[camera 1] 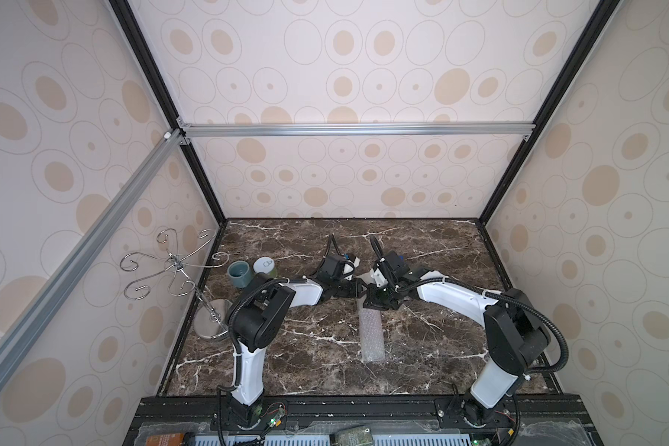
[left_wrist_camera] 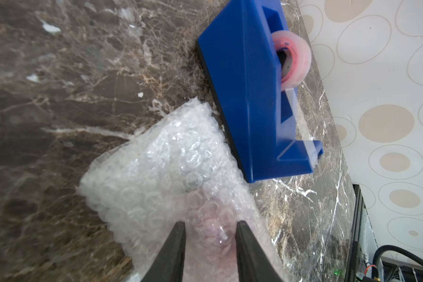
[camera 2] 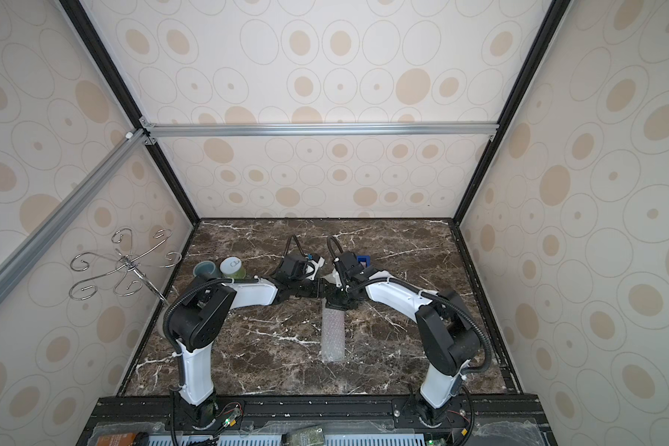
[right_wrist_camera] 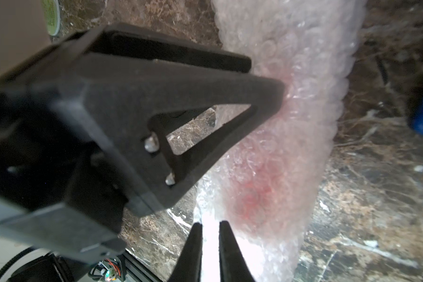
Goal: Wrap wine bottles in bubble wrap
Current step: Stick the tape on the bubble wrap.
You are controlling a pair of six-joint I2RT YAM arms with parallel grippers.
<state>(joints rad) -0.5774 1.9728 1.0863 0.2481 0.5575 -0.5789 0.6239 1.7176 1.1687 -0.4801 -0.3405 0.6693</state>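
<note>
The wine bottle (right_wrist_camera: 252, 195) lies on the marble table, rolled inside the bubble wrap (camera 1: 371, 332), and shows only as a pink-red blur through the film. The wrapped roll runs from mid-table toward the front edge in both top views (camera 2: 333, 334). My left gripper (left_wrist_camera: 211, 232) is part open across the far part of the roll, with pinkish wrap between its jaws. Its black fingers (right_wrist_camera: 205, 102) press into the wrap in the right wrist view. My right gripper (right_wrist_camera: 210, 227) has its jaws nearly together, with a loose white edge of the bubble wrap (right_wrist_camera: 279, 73) between them.
A blue tape dispenser (left_wrist_camera: 249, 97) with a pink-cored tape roll (left_wrist_camera: 293, 61) stands just right of the roll's far end. A grey-blue cup (camera 1: 240, 272) and a green-and-white jar (camera 1: 265, 266) sit at the left. A metal hook stand (camera 1: 174, 266) rises at the left wall.
</note>
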